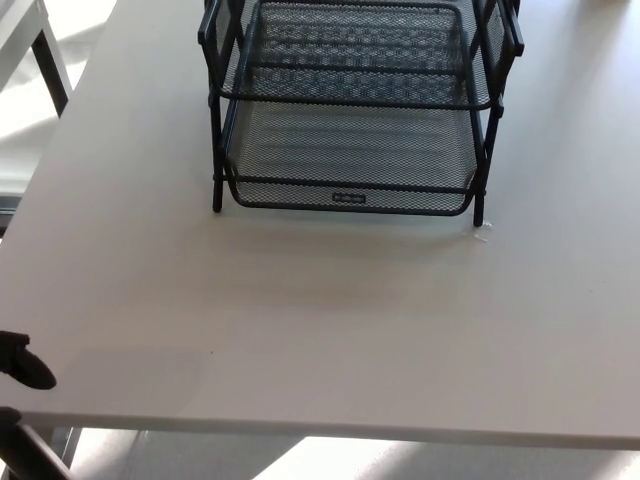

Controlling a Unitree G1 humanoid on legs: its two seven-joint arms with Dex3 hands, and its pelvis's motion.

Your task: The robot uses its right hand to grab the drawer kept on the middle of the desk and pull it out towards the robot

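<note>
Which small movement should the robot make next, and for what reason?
Probably bring the right hand into view and toward the front rim of the lower mesh drawer. That hand does not show at all, only part of the left hand at the desk edge, and the drawer sits flush within its black frame, not pulled out.
</note>
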